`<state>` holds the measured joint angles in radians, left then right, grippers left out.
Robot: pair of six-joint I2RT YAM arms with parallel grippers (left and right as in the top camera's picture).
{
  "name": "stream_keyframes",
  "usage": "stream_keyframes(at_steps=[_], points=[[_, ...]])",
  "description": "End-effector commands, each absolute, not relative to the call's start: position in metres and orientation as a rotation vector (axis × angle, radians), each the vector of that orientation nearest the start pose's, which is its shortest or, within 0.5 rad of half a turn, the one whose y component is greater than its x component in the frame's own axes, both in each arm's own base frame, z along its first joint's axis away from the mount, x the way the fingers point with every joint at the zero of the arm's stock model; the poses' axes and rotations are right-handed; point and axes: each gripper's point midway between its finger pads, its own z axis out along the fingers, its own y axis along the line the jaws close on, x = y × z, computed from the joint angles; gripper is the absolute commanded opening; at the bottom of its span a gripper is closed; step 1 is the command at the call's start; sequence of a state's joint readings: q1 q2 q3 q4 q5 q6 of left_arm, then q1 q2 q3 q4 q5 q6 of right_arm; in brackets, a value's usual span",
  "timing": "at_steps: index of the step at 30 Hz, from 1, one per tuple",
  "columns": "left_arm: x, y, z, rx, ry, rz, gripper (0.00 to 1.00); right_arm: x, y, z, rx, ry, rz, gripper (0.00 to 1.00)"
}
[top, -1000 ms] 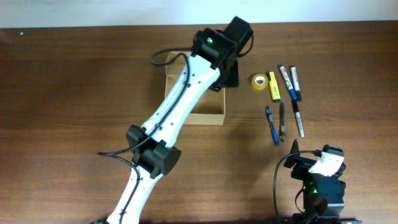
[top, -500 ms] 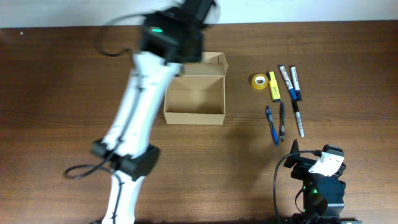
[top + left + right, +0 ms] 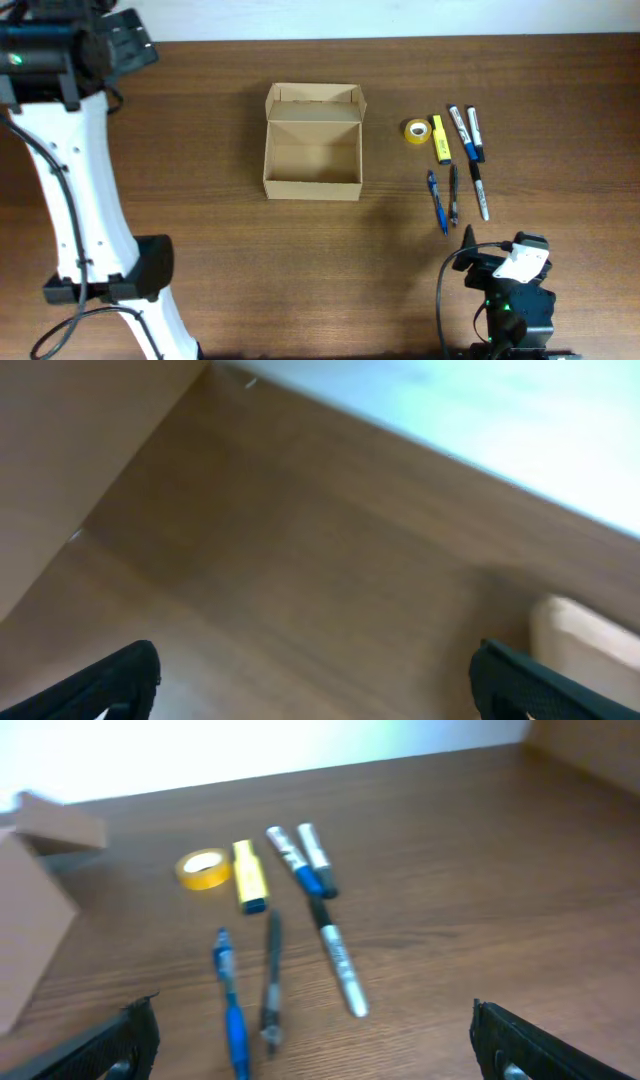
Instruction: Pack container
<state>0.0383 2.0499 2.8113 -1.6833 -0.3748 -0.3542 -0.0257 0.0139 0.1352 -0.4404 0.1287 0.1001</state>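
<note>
The container (image 3: 312, 150) is a tan cardboard box standing open in the middle of the table, its flap lid (image 3: 314, 98) folded back on the far side; nothing shows inside it. In the left wrist view my left gripper (image 3: 320, 695) is open over bare table with nothing between its fingers, and a corner of the container (image 3: 590, 640) shows at the right. Overhead, the left gripper (image 3: 132, 45) is at the far-left back of the table, well away from the box. My right gripper (image 3: 325, 1055) is open and empty near the front edge, short of the pens.
Right of the box lie a yellow tape roll (image 3: 416, 131), a yellow highlighter (image 3: 440, 139), three markers (image 3: 466, 132), a blue pen (image 3: 437, 200) and a black pen (image 3: 453, 193). The right arm's base (image 3: 510, 300) sits at the front right.
The left arm has swung from the box's back right corner to the far left of the table, and its jaws have opened. The box now stands uncovered. The right arm stayed still.
</note>
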Motion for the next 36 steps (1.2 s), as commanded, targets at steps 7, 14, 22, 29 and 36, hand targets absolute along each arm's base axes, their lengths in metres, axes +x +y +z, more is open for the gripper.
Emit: stream_keyframes(at_steps=[7,14,22,29,36], points=[[0.41,0.139,0.284,-0.794,2.584,0.478,1.0,0.233,-0.004,0.213,-0.081,1.947,-0.067,0.99],[0.417,0.146,0.221,-0.809,2.689,0.512,1.0,0.29,0.009,0.246,-0.128,2.393,0.072,0.99],[0.404,0.143,0.193,-0.81,2.782,0.539,1.0,0.377,0.082,0.276,-0.292,2.455,0.691,0.99],[0.404,0.143,0.193,-0.809,2.782,0.539,1.0,0.436,0.069,0.21,-0.229,2.595,0.492,0.99],[0.404,0.143,0.193,-0.81,2.782,0.539,1.0,0.433,0.086,0.166,-0.301,2.734,0.307,0.99]])
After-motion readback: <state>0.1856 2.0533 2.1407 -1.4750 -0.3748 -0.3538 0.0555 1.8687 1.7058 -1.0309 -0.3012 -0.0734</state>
